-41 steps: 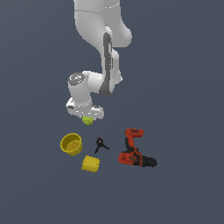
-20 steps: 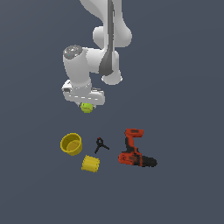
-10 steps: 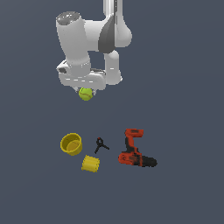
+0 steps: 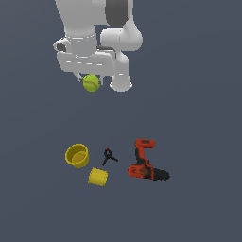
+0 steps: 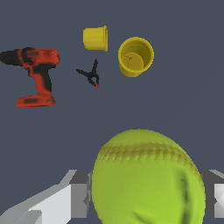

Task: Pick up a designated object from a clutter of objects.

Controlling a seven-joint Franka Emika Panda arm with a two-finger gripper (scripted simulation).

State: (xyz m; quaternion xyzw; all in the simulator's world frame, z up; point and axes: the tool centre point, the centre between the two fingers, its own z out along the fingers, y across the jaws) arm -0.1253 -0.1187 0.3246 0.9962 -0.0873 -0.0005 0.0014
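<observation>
The yellow-green softball hangs high above the surface, held under the white hand of the arm, with my gripper shut on it. In the wrist view the ball fills the near field between the grey fingers. Far below lie the other pieces of the clutter: a yellow cup, a ribbed yellow cylinder, a tiny black clamp and a red-and-black power drill. The ball touches none of them.
The wrist view shows the cup, the cylinder, the clamp and the drill on the dark grey surface. The white arm rises out of the exterior view's top.
The arm has risen steadily with the ball held in the gripper, from just above the clutter to well above it. The cup, cylinder, clamp and drill have not moved.
</observation>
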